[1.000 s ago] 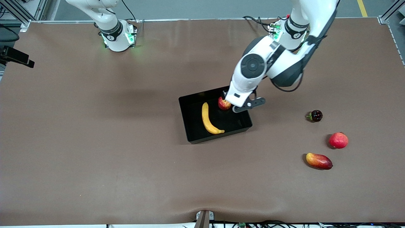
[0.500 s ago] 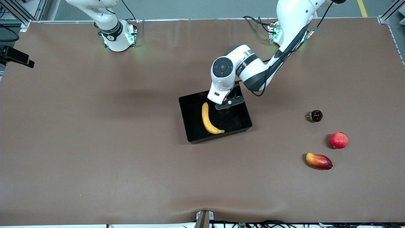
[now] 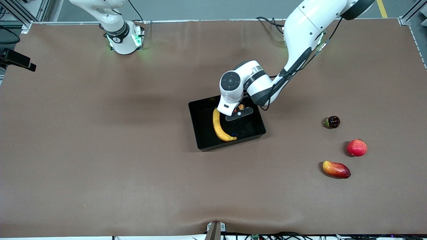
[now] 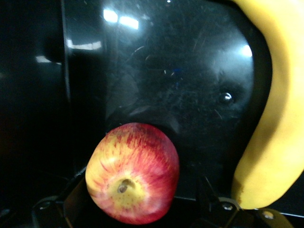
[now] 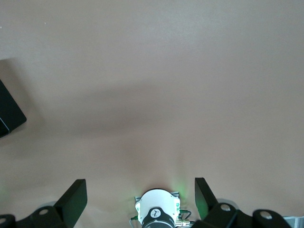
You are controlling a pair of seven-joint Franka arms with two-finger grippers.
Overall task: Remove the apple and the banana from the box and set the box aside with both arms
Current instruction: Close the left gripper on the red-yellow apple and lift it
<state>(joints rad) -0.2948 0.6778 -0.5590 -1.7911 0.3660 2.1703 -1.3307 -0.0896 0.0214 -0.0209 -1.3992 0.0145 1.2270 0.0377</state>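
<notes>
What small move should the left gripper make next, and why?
Probably close the jaws on the apple. The left gripper is down in the box with its open jaws on either side of the apple, and the banana lies beside it, apart.

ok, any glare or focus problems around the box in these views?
Left wrist view: bright ceiling-light reflections on the glossy box floor; banana soft and overexposed; apple sharp. Front view: box interior reads near-black, the left arm hides most of the apple. Right wrist view: even light, soft arm shadow on the table.
</notes>
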